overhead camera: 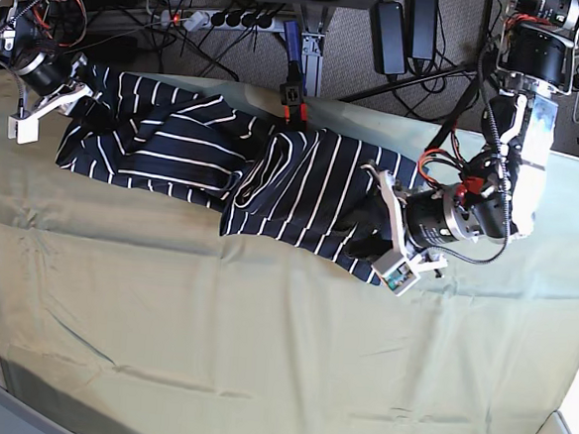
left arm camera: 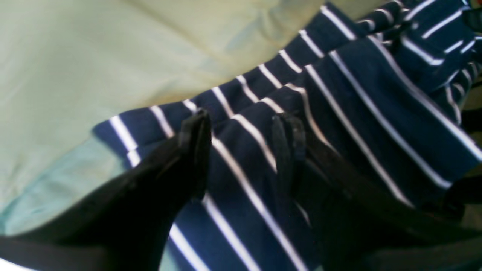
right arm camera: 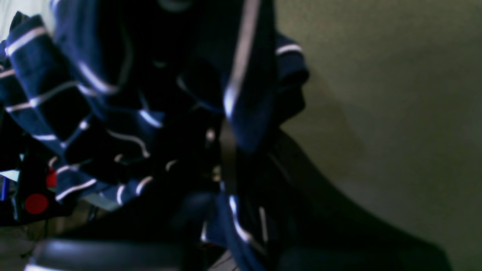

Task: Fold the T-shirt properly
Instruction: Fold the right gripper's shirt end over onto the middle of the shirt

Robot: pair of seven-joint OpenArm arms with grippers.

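My left gripper [left arm camera: 241, 150], jaws part open, straddles soft striped T-shirt [overhead camera: 282, 177] mid-frame; right gripper [right arm camera: 222, 162] pinches its upper-left end.

Navy white-striped T-shirt [overhead camera: 272, 176], rumpled, stretched along green cloth's far edge

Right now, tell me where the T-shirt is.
Base view: the T-shirt stretches across the green cloth's far half, between the right gripper and left gripper.

Striped T-shirt [overhead camera: 223, 168] spread crumpled across the far half of the pale green cloth [overhead camera: 260, 354]; left gripper [overhead camera: 366, 222] at its near-right edge, right gripper [overhead camera: 65, 94] at its far-left corner
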